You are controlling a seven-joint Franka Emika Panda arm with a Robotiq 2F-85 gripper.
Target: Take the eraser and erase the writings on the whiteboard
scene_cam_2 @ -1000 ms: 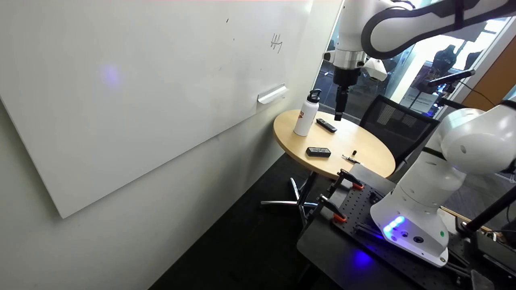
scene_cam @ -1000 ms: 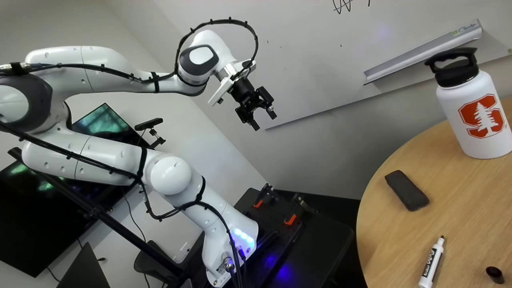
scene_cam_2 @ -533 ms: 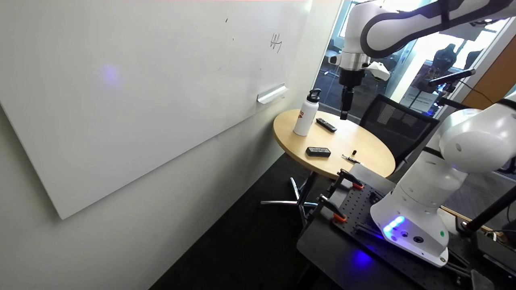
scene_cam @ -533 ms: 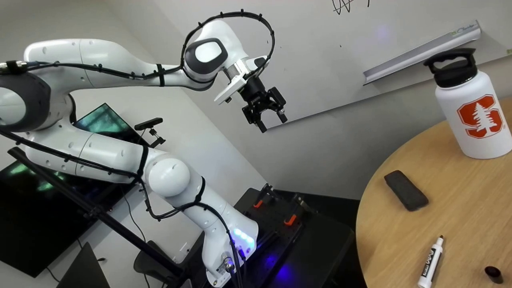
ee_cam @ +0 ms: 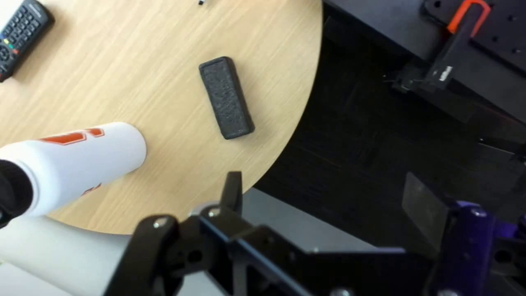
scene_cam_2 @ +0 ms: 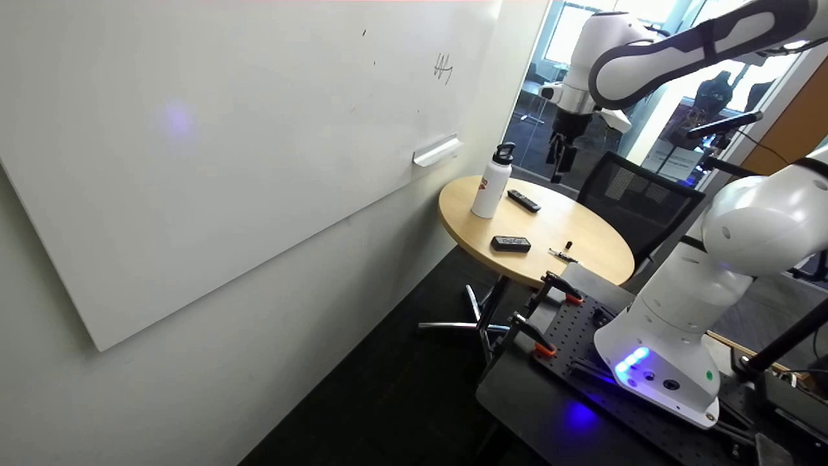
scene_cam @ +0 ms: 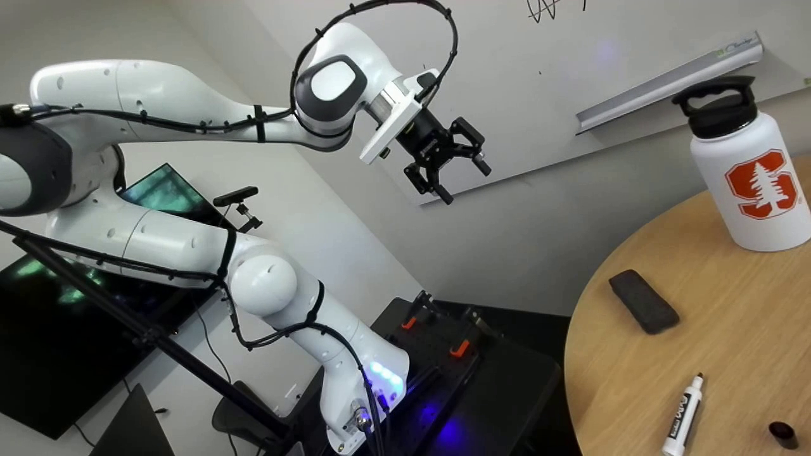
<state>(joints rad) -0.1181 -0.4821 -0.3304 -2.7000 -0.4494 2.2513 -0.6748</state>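
Note:
The eraser (ee_cam: 227, 97), a black rounded block, lies flat on the round wooden table (scene_cam: 728, 329); both exterior views also show it. My gripper (scene_cam: 466, 183) hangs in the air with its fingers spread wide and nothing between them. In the wrist view the eraser sits above and to the left of the gripper (ee_cam: 322, 179), past the left finger's tip and clear of both fingers. Thin black scribbles, the writings (scene_cam_2: 443, 68), mark the right part of the whiteboard (scene_cam_2: 259, 162). An exterior view cuts the writings (scene_cam: 543, 9) at its top edge.
A tall white bottle (scene_cam: 754, 190) stands on the table near the eraser. An uncapped marker (scene_cam: 684, 415), its cap (scene_cam: 784, 435) and a remote (scene_cam_2: 523, 200) lie there too. A metal ledge (scene_cam: 671, 82) juts from the board. Clamps (scene_cam_2: 532, 334) rise at the robot's bench edge.
The arm has swung so that the gripper moved rightward in both exterior views, rising slightly and tilting. Its fingers stayed apart. Eraser, bottle and marker have not moved.

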